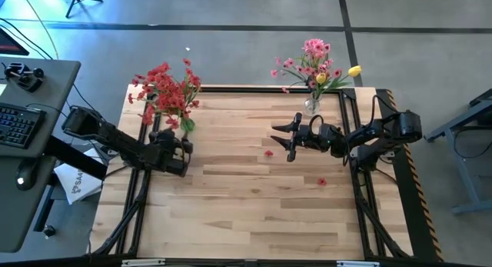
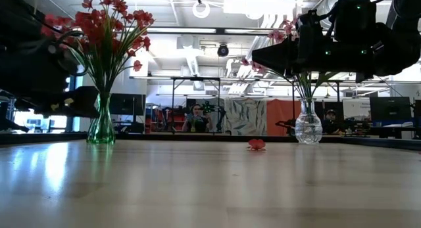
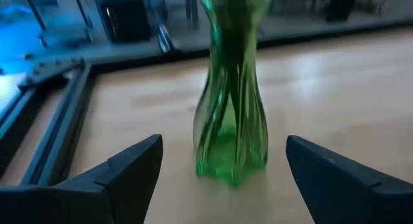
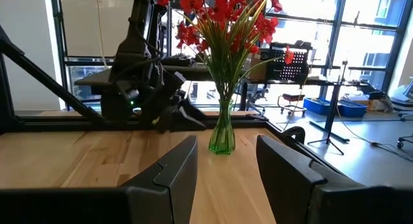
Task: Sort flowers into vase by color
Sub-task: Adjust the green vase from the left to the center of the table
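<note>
— High view first: why were the two bunches kept so far apart?

— Sorting by colour, likely. The red flowers (image 1: 165, 94) stood in the green vase (image 1: 187, 125) at the table's (image 1: 246, 213) far left; the pink and yellow flowers (image 1: 315, 67) filled the clear vase (image 1: 311, 106) at far right.

— And the arms?

— The left gripper (image 3: 222, 175) hung released, facing the green vase. The right gripper (image 1: 292, 136) hovered mid-table, spread and empty.

— Anything unsorted?

— Only loose red blossoms (image 1: 268, 152) on the wood.
</note>
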